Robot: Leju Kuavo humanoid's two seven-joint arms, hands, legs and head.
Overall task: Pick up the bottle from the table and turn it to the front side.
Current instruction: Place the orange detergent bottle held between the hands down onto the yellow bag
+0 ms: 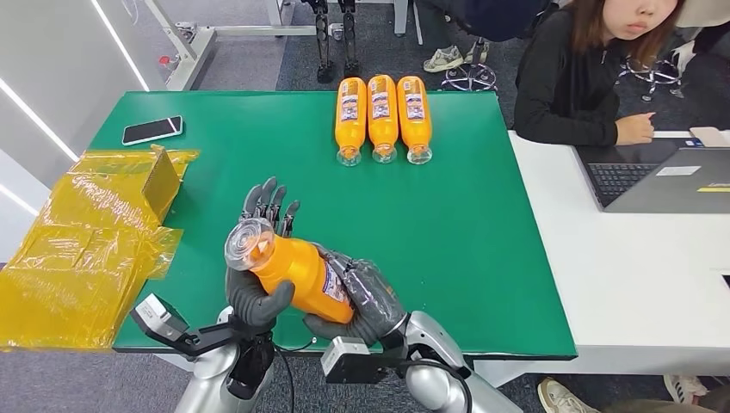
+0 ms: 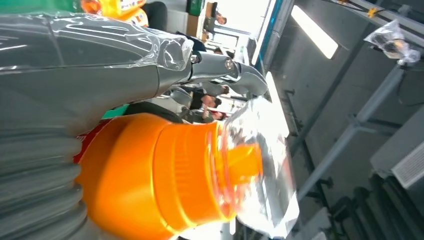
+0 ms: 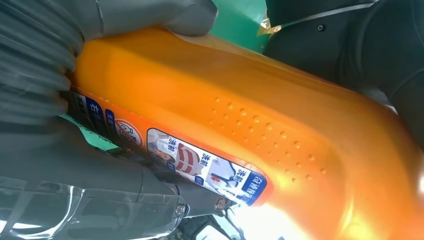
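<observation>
This looks like a work room or a lab where people test robots. A tabletop [image 1: 482,249] with a green mat stands beside a white desk [image 1: 628,275]. A person [image 1: 594,69] sits at the desk with an open laptop [image 1: 658,176]. The floor [image 1: 258,64] is grey carpet, and office chair wheels [image 1: 469,77] show near the desk. Metal stand legs [image 1: 194,47] rest on the floor at the back. Three orange bottles [image 1: 382,116] lie side by side in a neat row on the green mat. In the left wrist view, a long ceiling light [image 2: 315,32] and bare metal beams [image 2: 350,125] run overhead, like in a big hall.
</observation>
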